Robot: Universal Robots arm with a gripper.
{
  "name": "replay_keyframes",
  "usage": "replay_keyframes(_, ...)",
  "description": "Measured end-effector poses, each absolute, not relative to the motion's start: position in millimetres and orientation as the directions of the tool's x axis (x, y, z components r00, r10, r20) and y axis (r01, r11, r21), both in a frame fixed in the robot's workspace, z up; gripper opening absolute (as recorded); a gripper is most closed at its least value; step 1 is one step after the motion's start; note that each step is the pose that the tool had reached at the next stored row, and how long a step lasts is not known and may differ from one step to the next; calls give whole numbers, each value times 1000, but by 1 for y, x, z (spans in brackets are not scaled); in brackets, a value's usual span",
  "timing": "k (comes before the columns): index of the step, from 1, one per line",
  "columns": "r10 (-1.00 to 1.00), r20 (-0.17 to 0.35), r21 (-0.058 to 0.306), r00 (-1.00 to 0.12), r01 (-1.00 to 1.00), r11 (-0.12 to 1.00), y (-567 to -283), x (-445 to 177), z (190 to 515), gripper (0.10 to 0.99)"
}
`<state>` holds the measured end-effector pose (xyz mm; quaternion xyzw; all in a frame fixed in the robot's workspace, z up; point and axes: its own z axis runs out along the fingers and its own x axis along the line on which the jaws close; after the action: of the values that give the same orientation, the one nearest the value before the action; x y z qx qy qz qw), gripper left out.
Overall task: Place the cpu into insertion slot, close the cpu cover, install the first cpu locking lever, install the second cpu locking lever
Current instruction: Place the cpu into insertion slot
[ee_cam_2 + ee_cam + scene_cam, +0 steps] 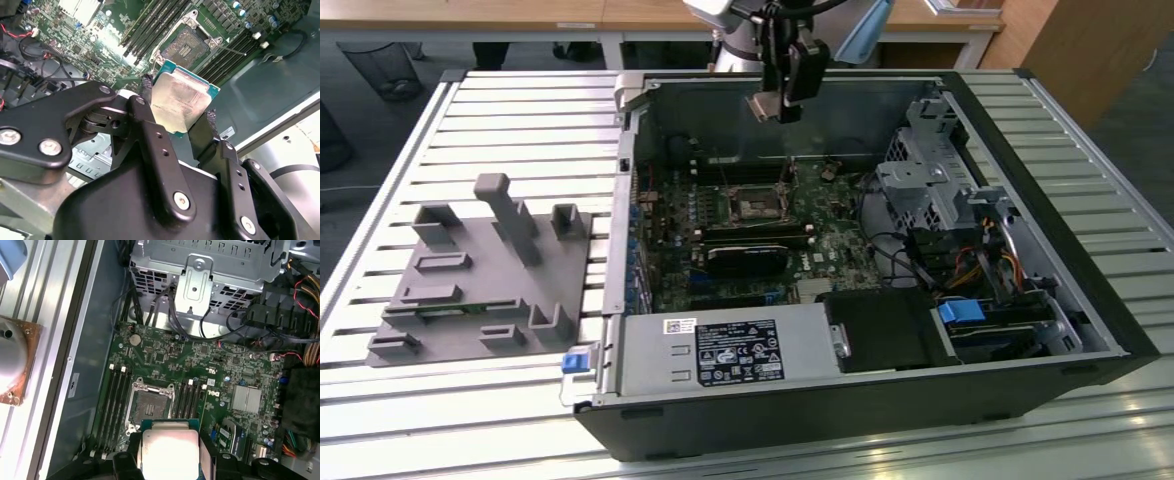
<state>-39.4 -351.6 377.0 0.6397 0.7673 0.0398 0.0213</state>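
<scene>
Above the open case (787, 425), I see my pincer (179, 102) clamped on the cpu (182, 95), the insertion slot (150, 405) well below it

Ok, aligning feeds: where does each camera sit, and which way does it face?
Exterior view: off the arm, high, looking down into the computer case; claw grips the cpu.
Second wrist view: at the wrist, looking past the claw's fingers to the insertion slot.
First wrist view: at the wrist, facing the motherboard; claw flanks the cpu.
Both wrist views share cpu and insertion slot.
</scene>
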Motion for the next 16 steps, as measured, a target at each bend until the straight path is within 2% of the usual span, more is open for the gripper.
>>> replay_keyframes(16, 995, 18, 88, -93, 992, 91, -352, -39, 377, 541)
